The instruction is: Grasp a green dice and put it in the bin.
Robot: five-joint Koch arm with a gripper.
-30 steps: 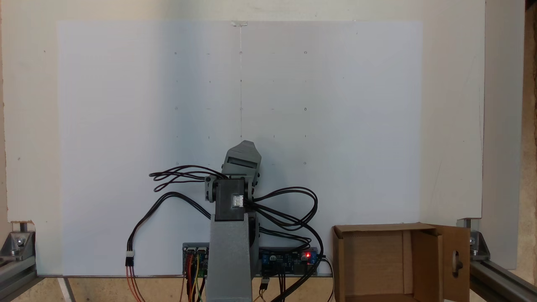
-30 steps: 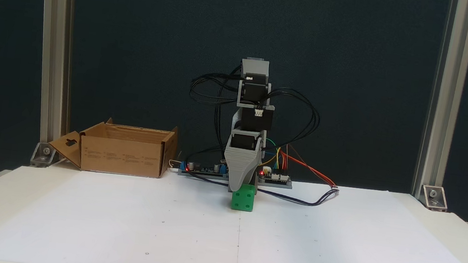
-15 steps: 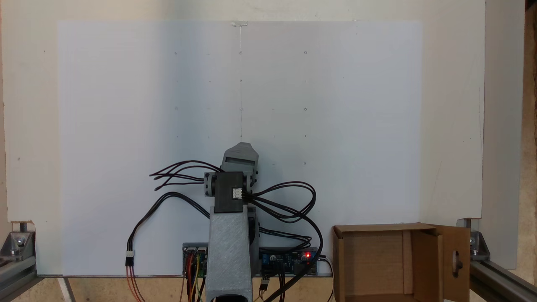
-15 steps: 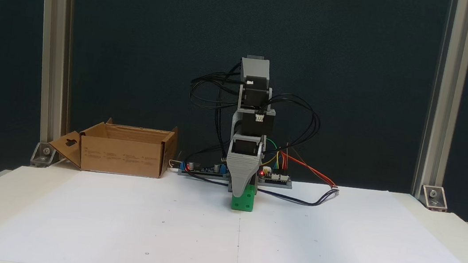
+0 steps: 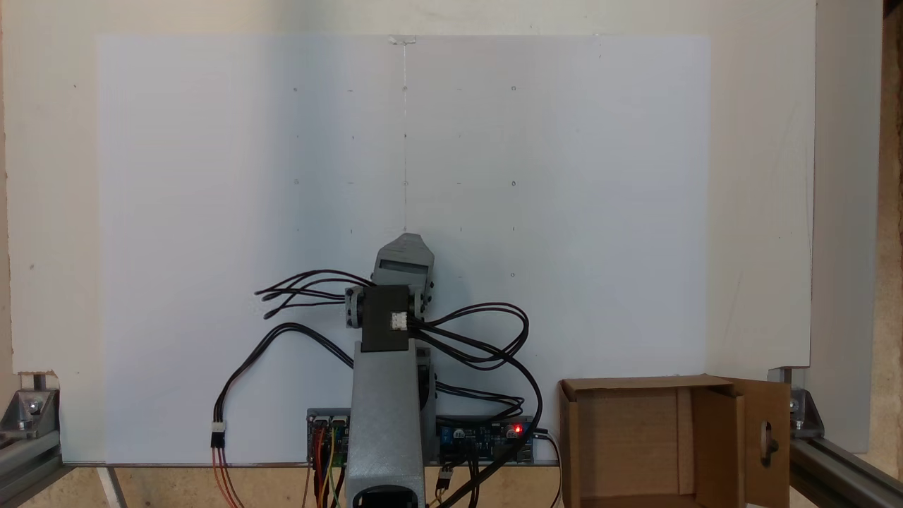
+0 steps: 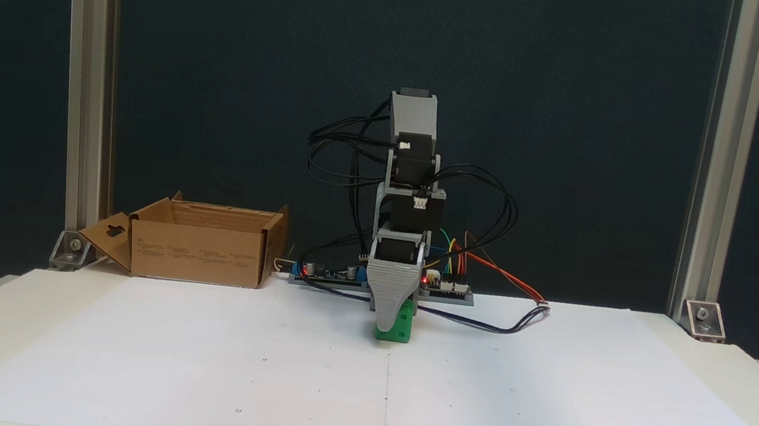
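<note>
Green dice (image 6: 399,326) — sitting on the white paper sheet (image 6: 545,400), directly in front of the arm's base, on the sheet's faint centre line. Compared with a second ago, more of it is being covered: the gripper (image 6: 391,310) has been sinking lower over it, so that now just the lower part and the right-hand face are showing, where earlier almost the whole front face with its pips was in view. The dice itself has not shifted on the sheet.

Appearance: small bright green cube, rounded corners, two sunken pips of the same colour visible on the right of the front face.

Gripper: grey, pointing downward, its front jaw overlapping the top and left of the dice. The jaws are lying one behind the other, so whether they are apart or closed cannot be told. In the fixed view from above, the arm (image 5: 395,310) is hiding the dice.

Surroundings of the dice: open sheet lying all round it toward the camera and to both sides. The bin (image 6: 202,242) — brown cardboard, open-topped, flap with keyhole cut-out — is standing well apart from the dice, to its left and farther back, off the sheet's corner. Black cables (image 6: 482,320) are trailing behind the dice.
</note>
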